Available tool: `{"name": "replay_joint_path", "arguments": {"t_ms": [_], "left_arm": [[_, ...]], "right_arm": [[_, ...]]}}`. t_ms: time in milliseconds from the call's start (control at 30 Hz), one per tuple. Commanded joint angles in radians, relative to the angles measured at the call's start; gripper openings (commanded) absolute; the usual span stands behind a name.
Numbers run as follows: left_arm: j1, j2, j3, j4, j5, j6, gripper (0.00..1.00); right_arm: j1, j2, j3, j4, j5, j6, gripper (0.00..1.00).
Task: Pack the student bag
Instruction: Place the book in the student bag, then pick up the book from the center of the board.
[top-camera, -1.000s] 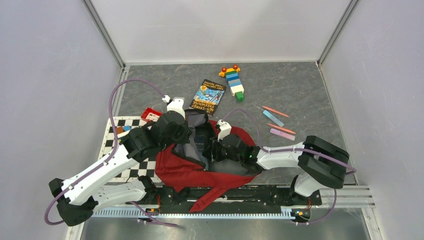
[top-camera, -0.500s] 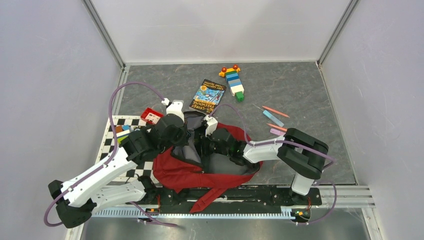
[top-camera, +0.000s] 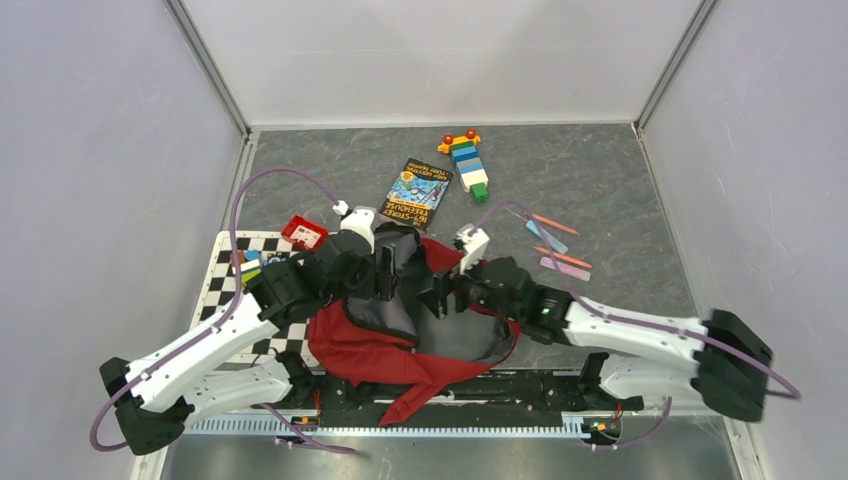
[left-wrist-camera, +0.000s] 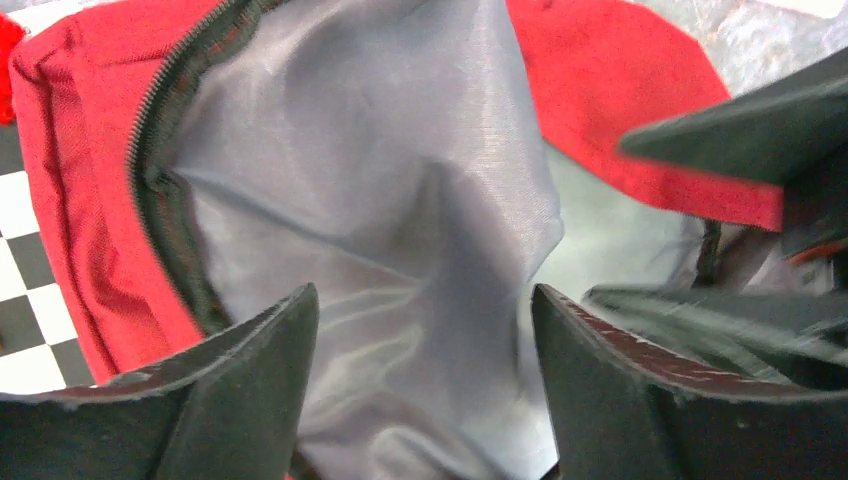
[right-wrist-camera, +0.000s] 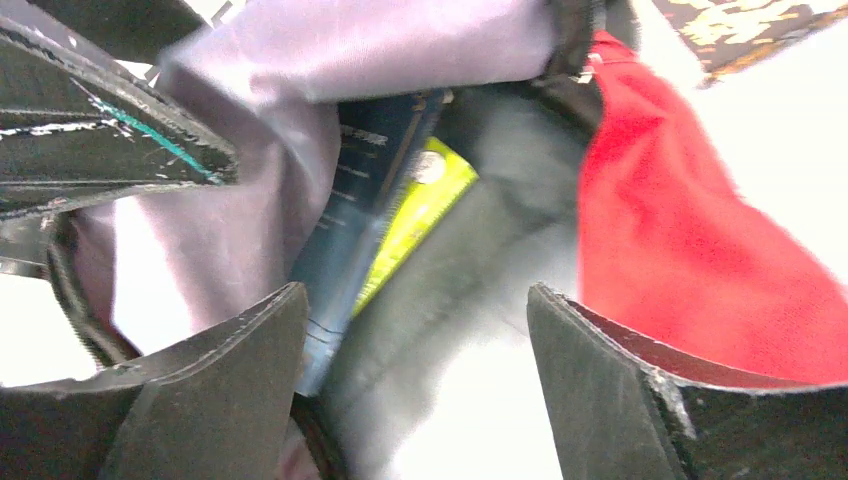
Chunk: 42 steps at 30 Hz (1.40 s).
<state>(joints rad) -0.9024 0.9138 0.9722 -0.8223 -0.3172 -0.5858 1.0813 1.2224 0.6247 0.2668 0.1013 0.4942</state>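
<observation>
Student bag | beneath left gripper | beneath right gripper

Light in the top view is bright, even and diffuse, coming from above. The pale walls look flat, and the arms drop only soft, faint shadows on the table. That view is sharp except for the blurred right arm, though the walls lean outward with wide-angle distortion. In the left wrist view the bag's grey lining is crisp with a mild sheen, while the dark shapes at the right edge are smeared with blur. The right wrist view is poorest: everything beyond the right gripper is soft and streaked, and the lower middle and right side burn out to white glare. Its fingers are fairly sharp.
</observation>
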Motion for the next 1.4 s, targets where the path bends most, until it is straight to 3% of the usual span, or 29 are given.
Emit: {"name": "replay_joint_path", "arguments": {"t_ms": [0, 33, 133, 233, 300, 533, 767, 1067, 1367], "left_arm": [[0.005, 0.017, 0.074, 0.012, 0.072, 0.068, 0.93], [0.005, 0.024, 0.118, 0.011, 0.065, 0.072, 0.99], [0.011, 0.087, 0.278, -0.028, 0.06, 0.071, 1.0], [0.03, 0.172, 0.42, -0.051, 0.084, 0.101, 1.0], [0.108, 0.217, 0.453, -0.025, 0.153, 0.143, 1.0], [0.42, 0.426, 0.431, 0.141, 0.373, 0.257, 1.0], [0.621, 0.728, 0.488, 0.351, 0.506, 0.28, 1.0], [0.654, 1.163, 0.767, 0.348, 0.56, 0.35, 1.0], [0.655, 1.357, 0.898, 0.336, 0.532, 0.38, 1.0]], "right_arm": [[-0.093, -0.206, -0.047, -0.284, 0.064, -0.087, 0.88], [-0.134, -0.242, -0.037, -0.349, 0.049, -0.107, 0.9], [-0.266, -0.278, 0.03, -0.484, -0.02, -0.179, 0.94], [-0.368, -0.231, 0.136, -0.557, -0.083, -0.252, 0.97], [-0.419, -0.159, 0.195, -0.565, -0.137, -0.269, 0.97], [-0.53, 0.122, 0.336, -0.417, -0.27, -0.161, 0.96], [-0.533, 0.389, 0.47, -0.275, -0.277, -0.038, 0.93], [-0.537, 0.725, 0.734, -0.215, -0.265, 0.094, 0.84], [-0.543, 0.89, 0.851, -0.212, -0.19, 0.182, 0.82]]}}
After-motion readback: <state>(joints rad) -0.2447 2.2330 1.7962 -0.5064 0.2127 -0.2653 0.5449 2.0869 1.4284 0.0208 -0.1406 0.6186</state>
